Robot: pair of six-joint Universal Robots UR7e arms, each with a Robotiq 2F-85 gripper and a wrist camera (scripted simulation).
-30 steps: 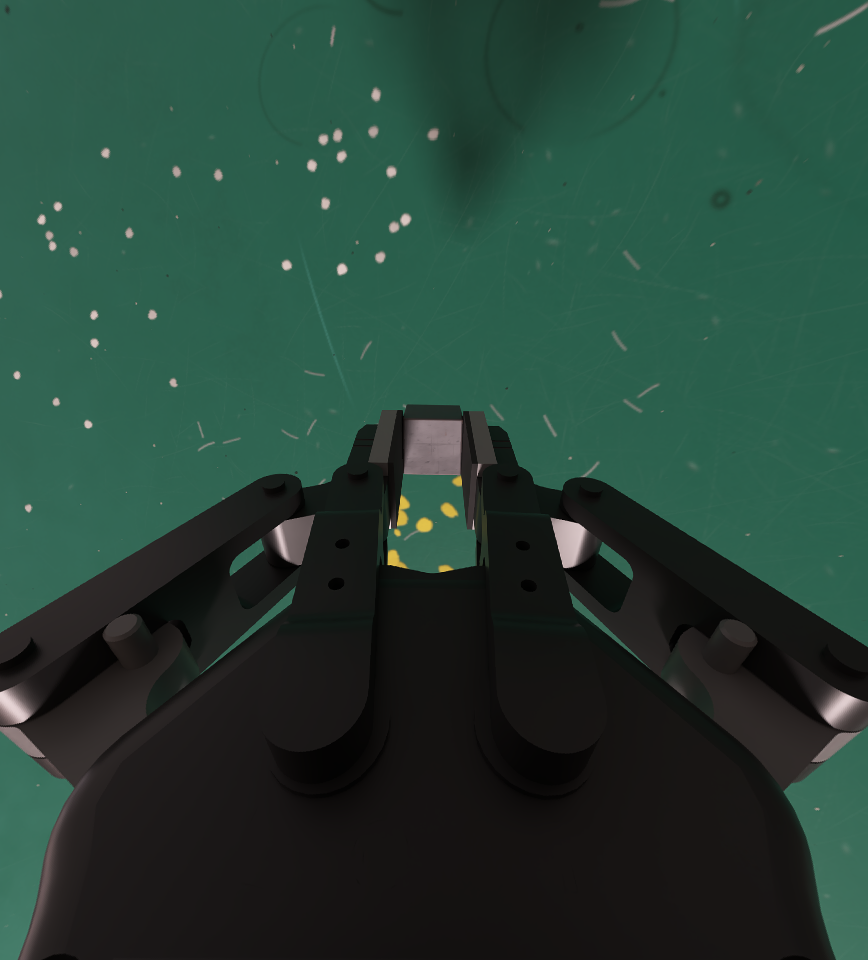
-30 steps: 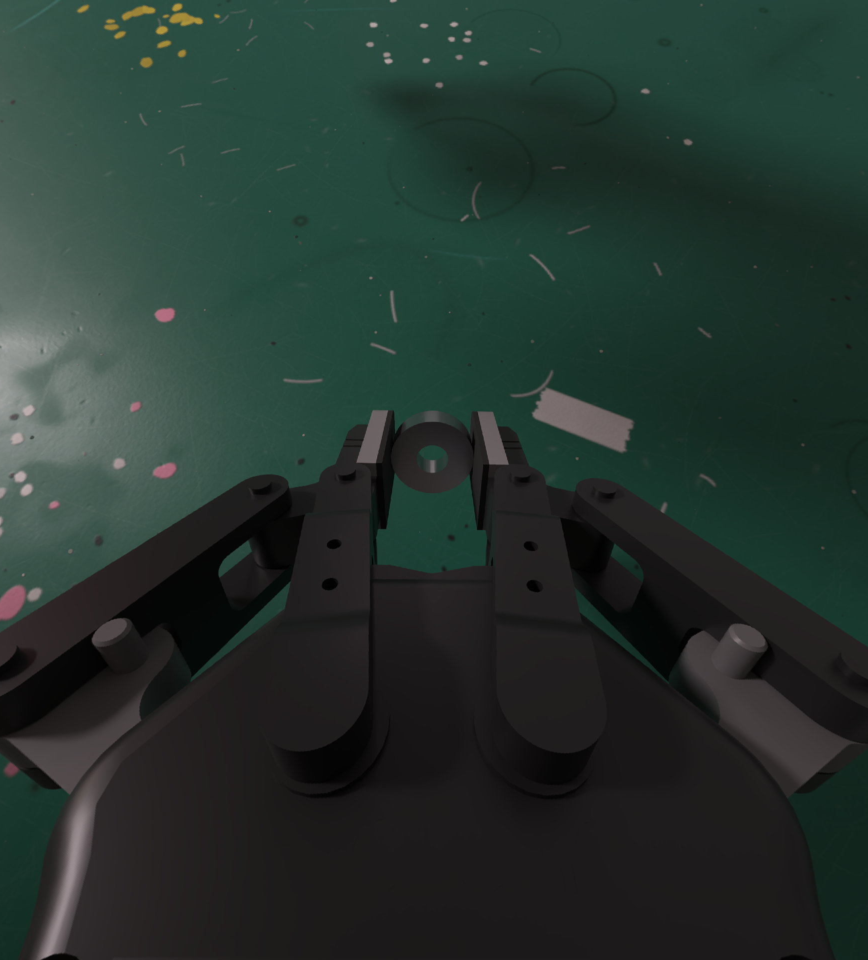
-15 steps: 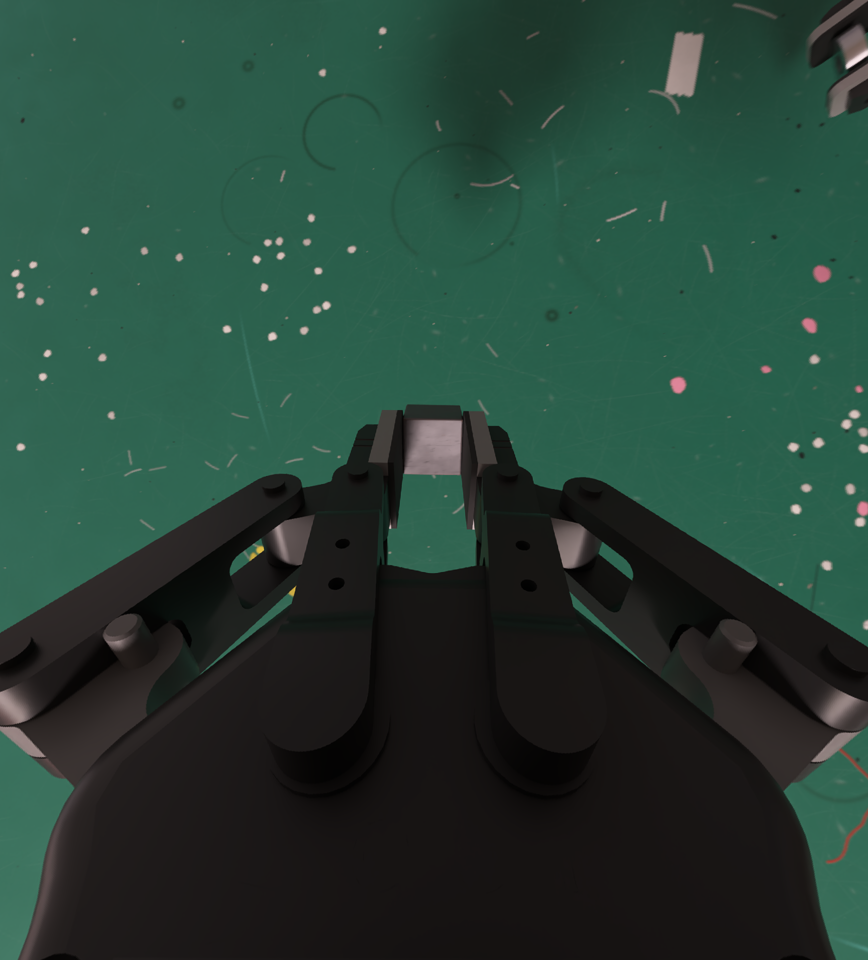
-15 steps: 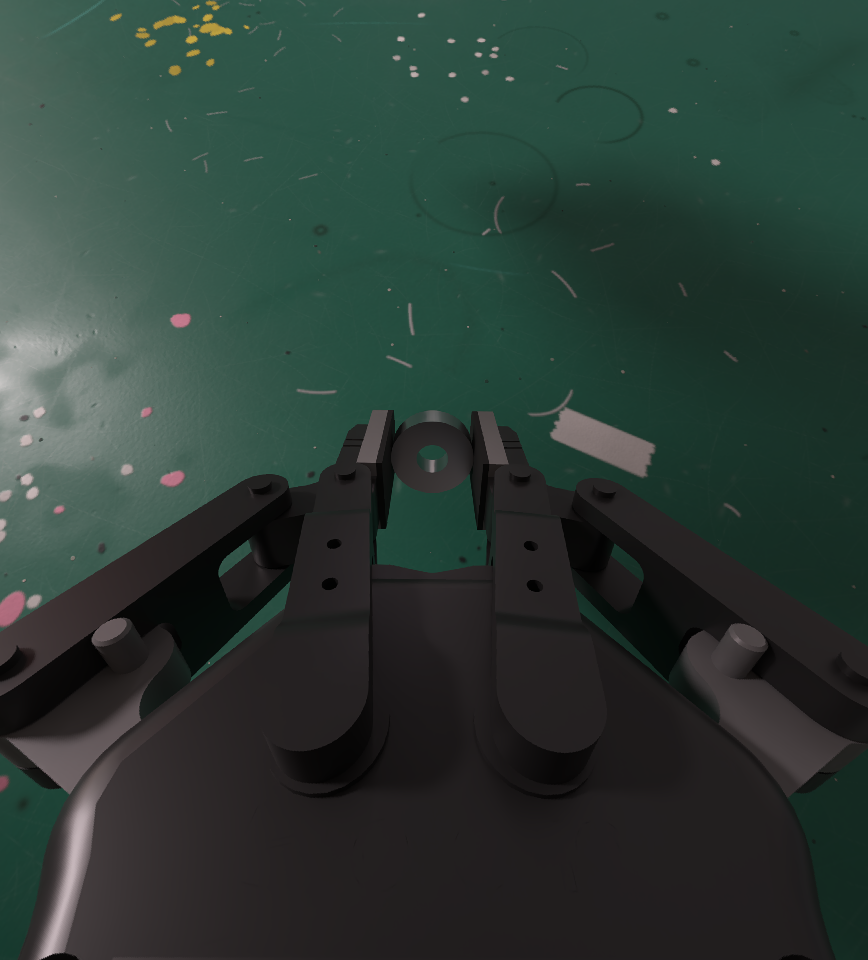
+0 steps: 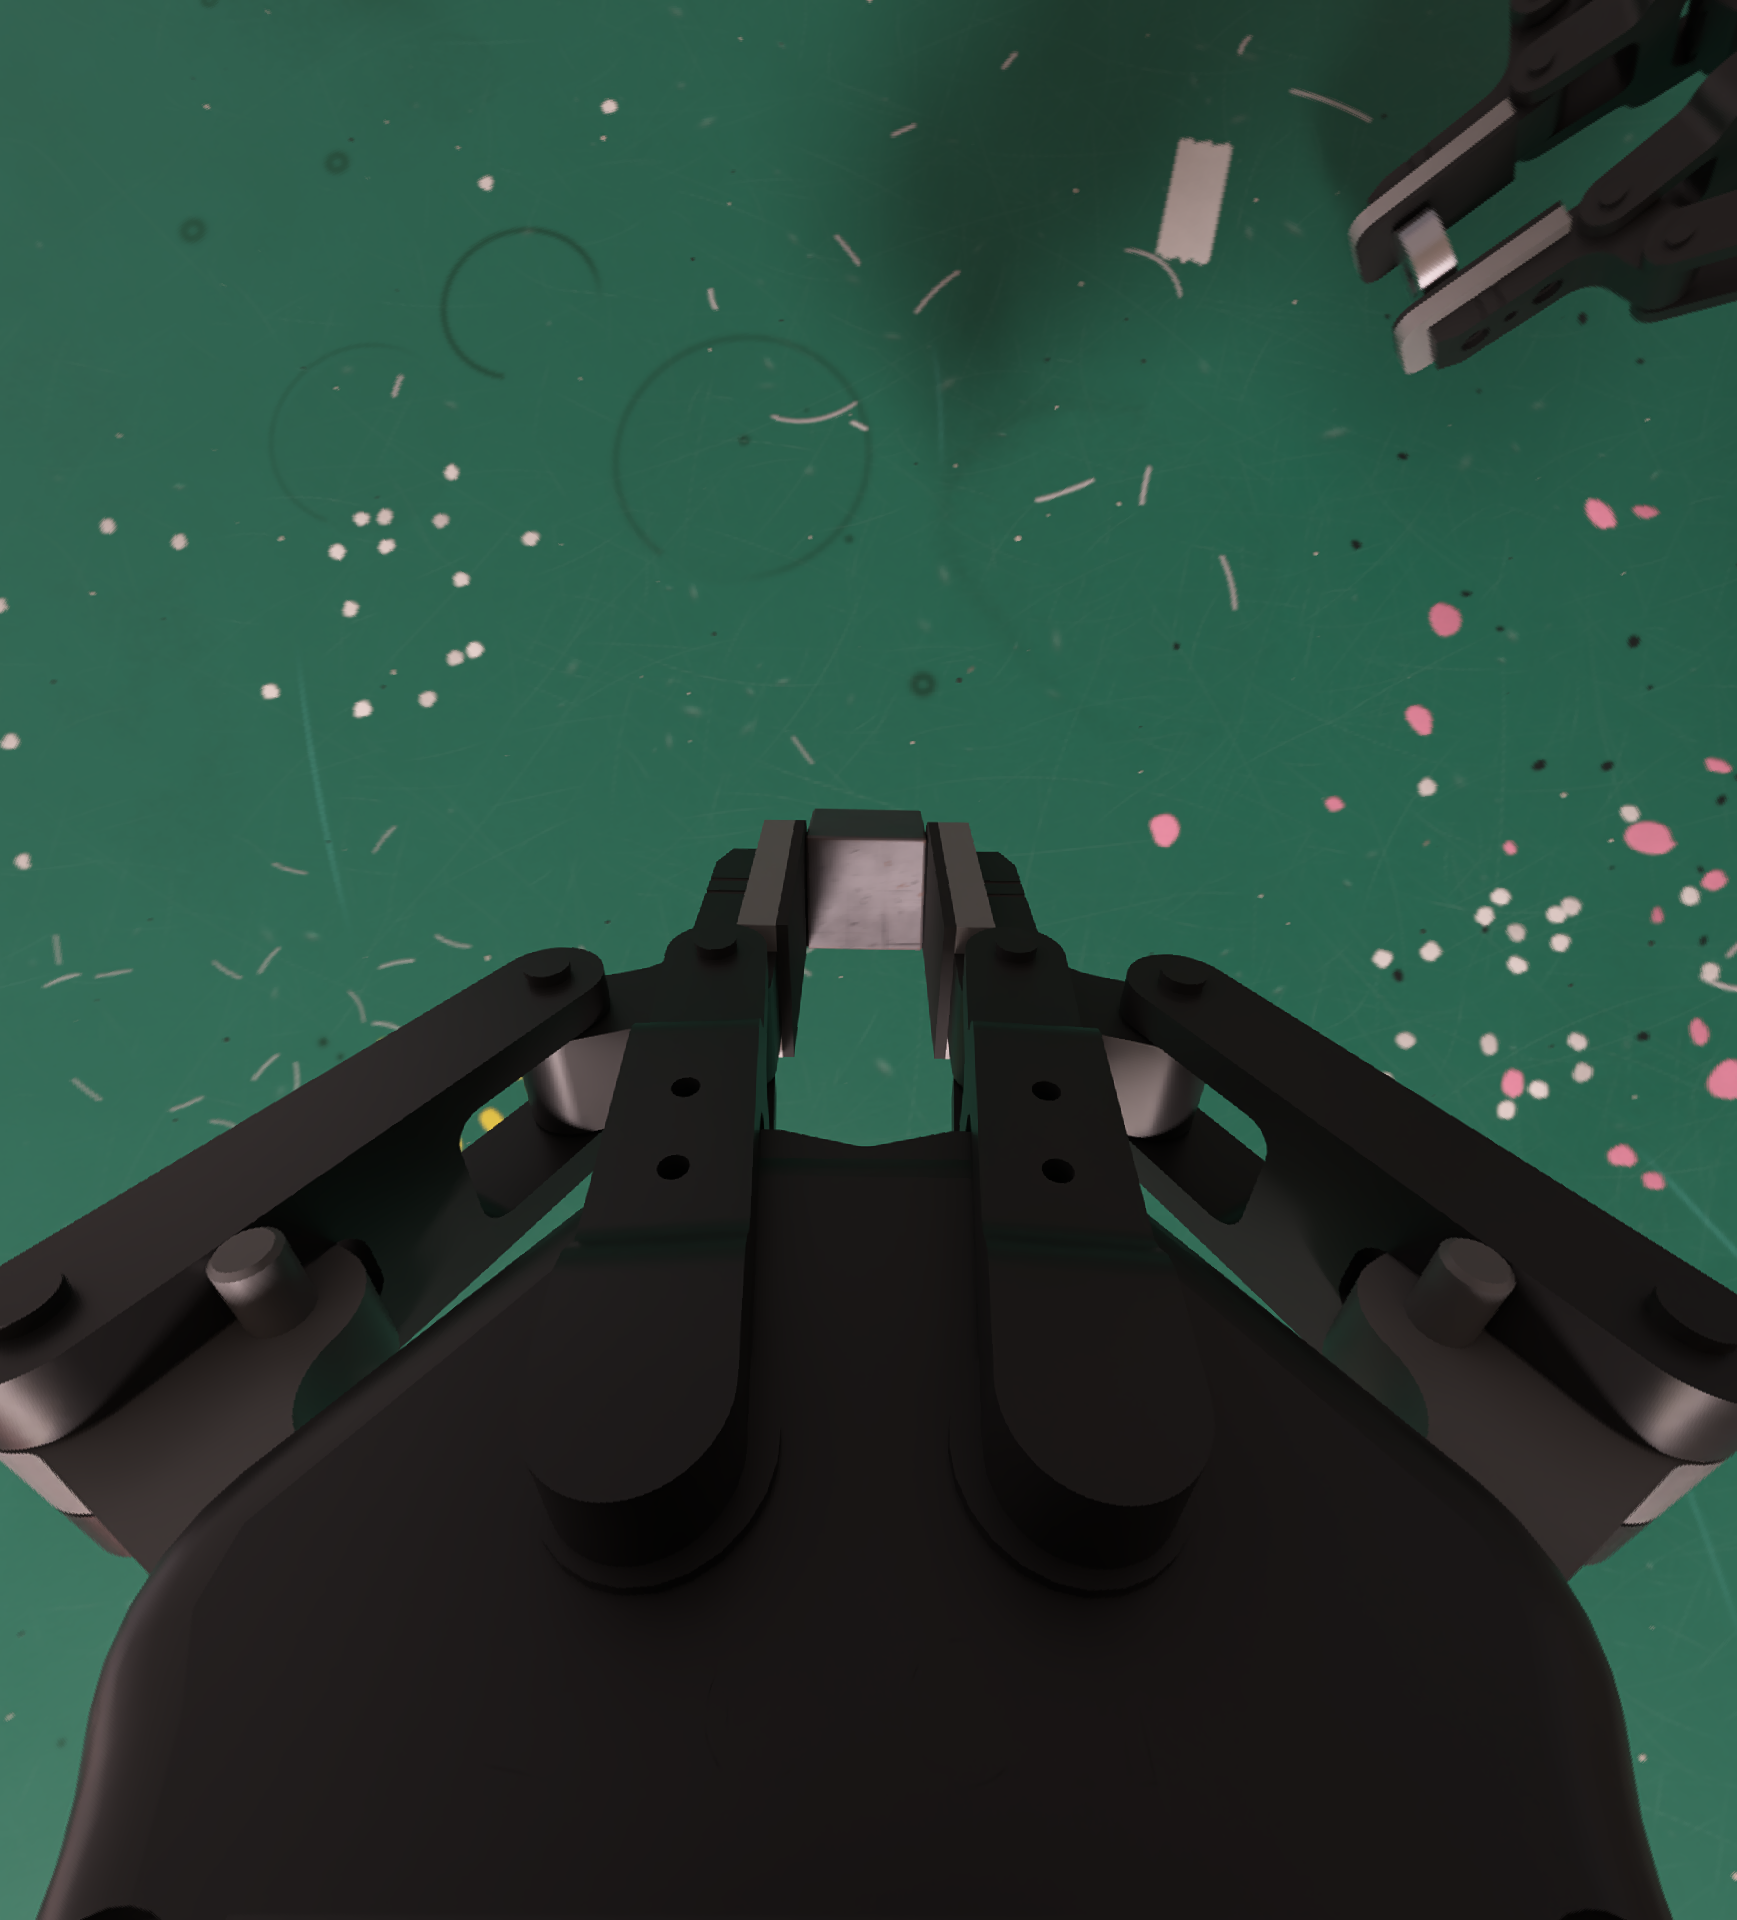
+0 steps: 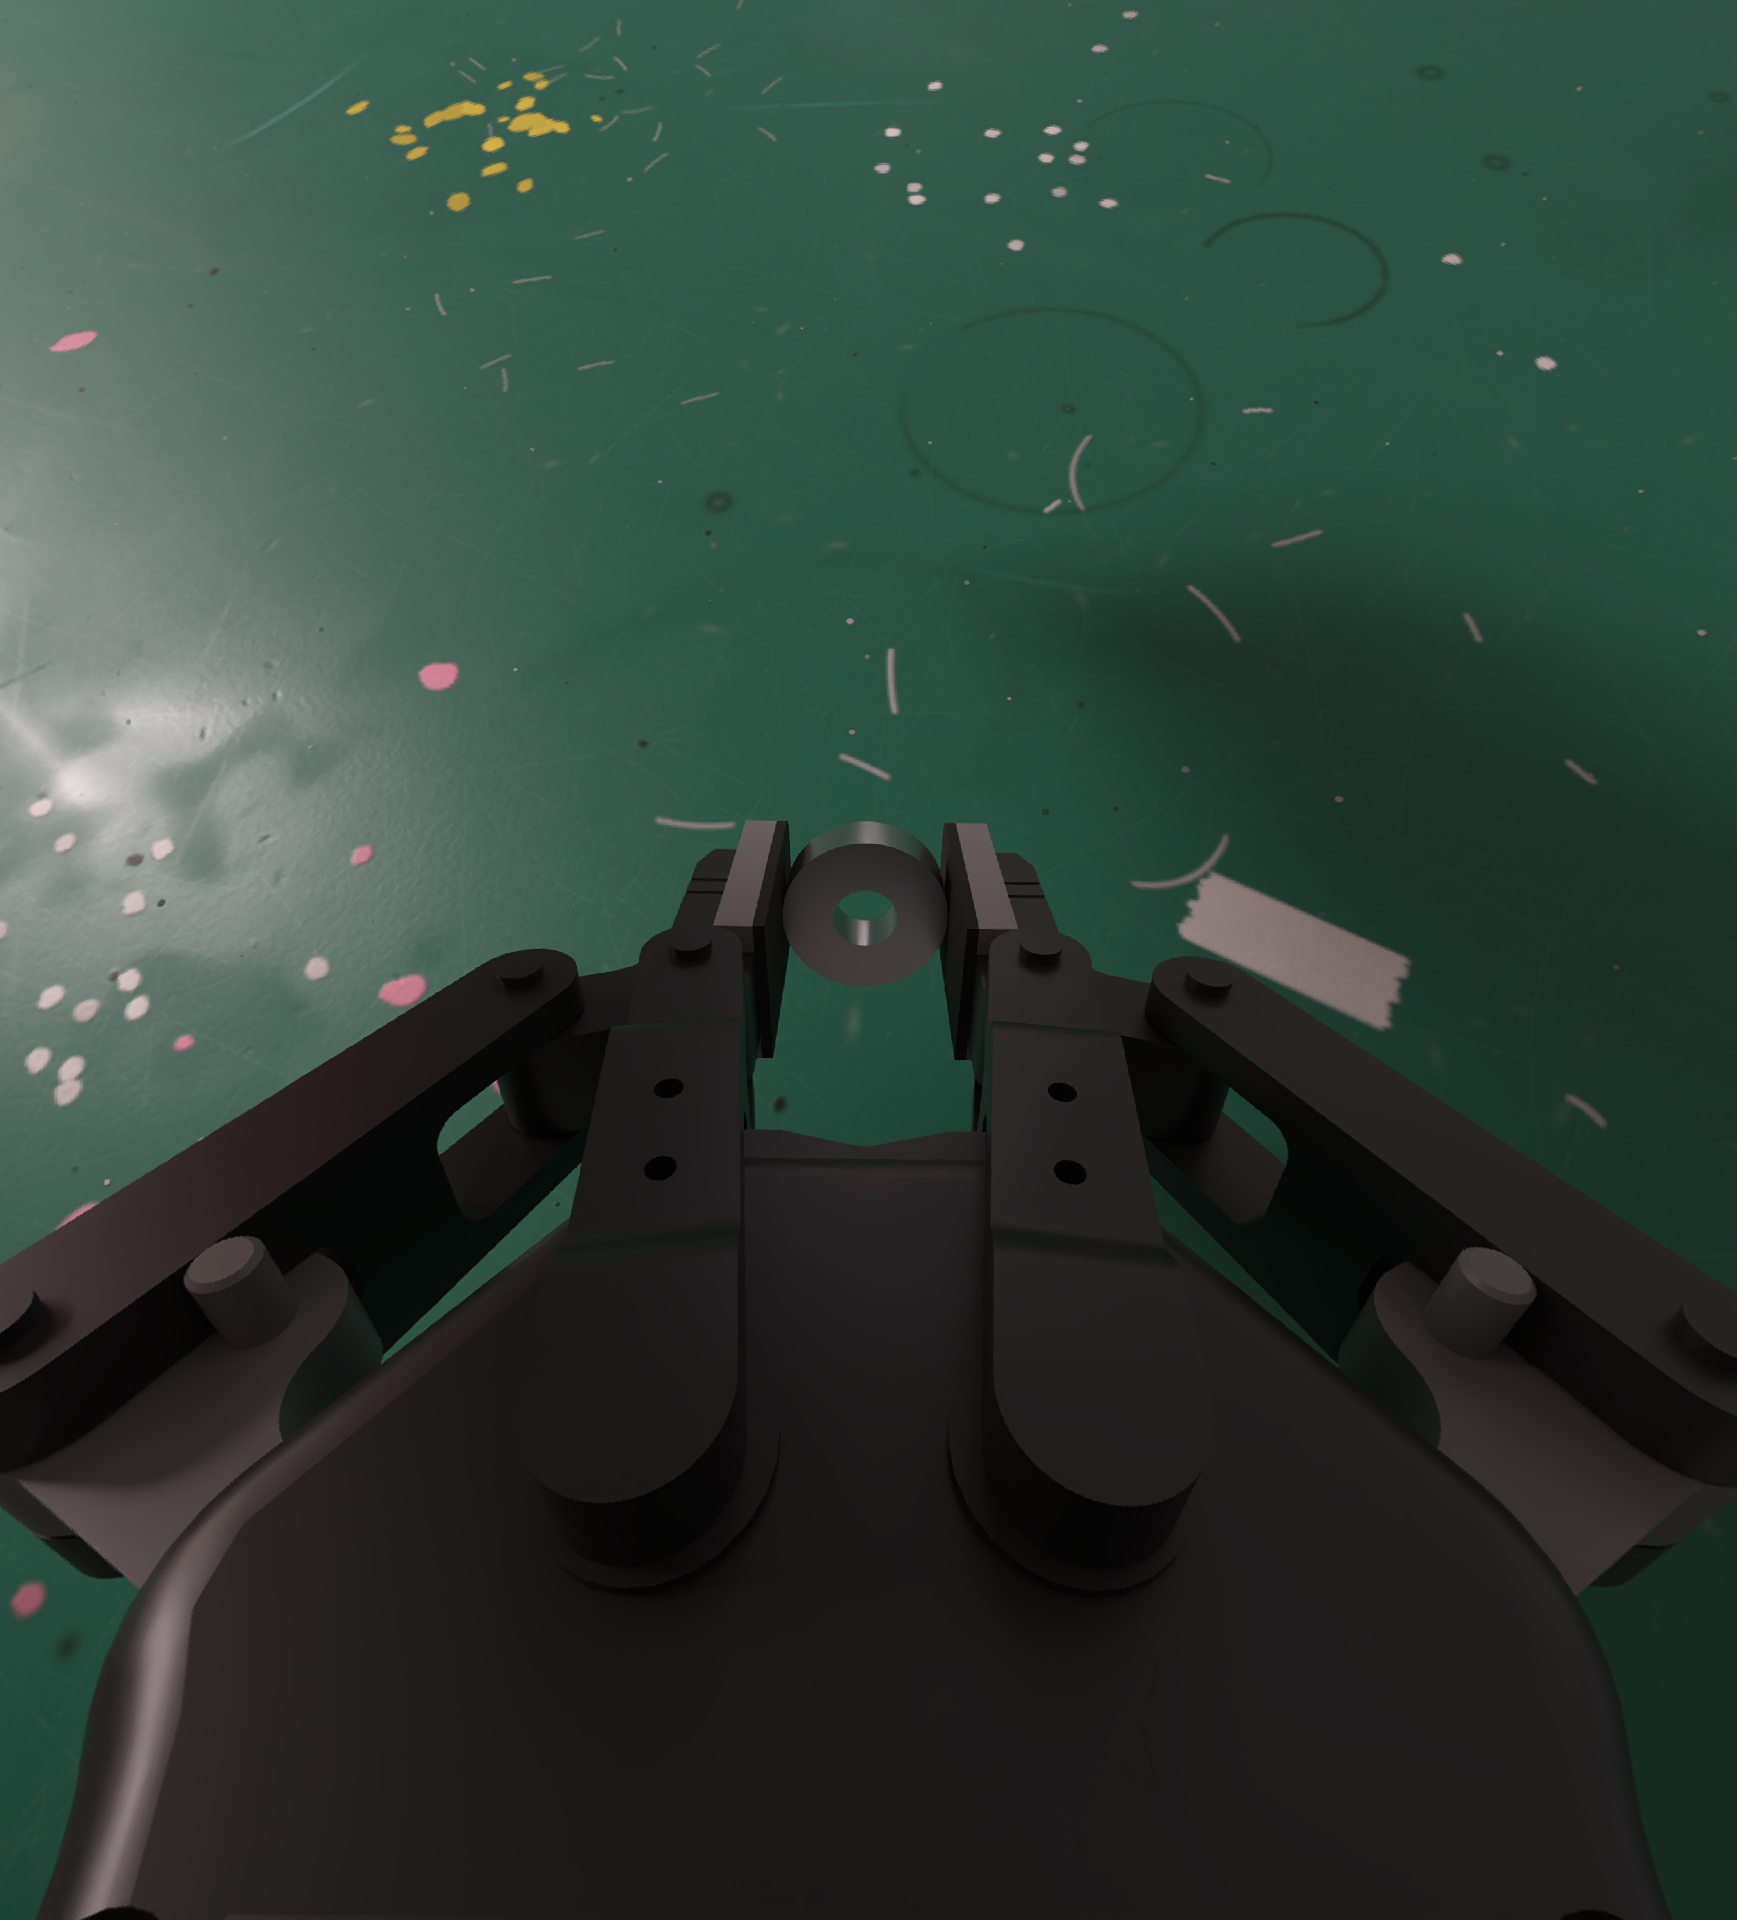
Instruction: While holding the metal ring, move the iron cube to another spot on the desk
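My left gripper is shut on the iron cube, a small grey metal block held between the fingertips above the green desk. My right gripper is shut on the metal ring, a thick grey ring with a small centre hole facing the camera, held above the desk. The right gripper also shows at the top right of the left wrist view, with the ring edge-on between its fingers.
A strip of pale tape lies on the desk, just right of the right gripper, and shows in the left wrist view. The desk bears paint specks, scratches and faint ring marks. Yellow spatter lies far off.
The left gripper has risen and moved with the cube, so more desk and the right gripper now show. The right gripper has drifted slightly with the ring still held.
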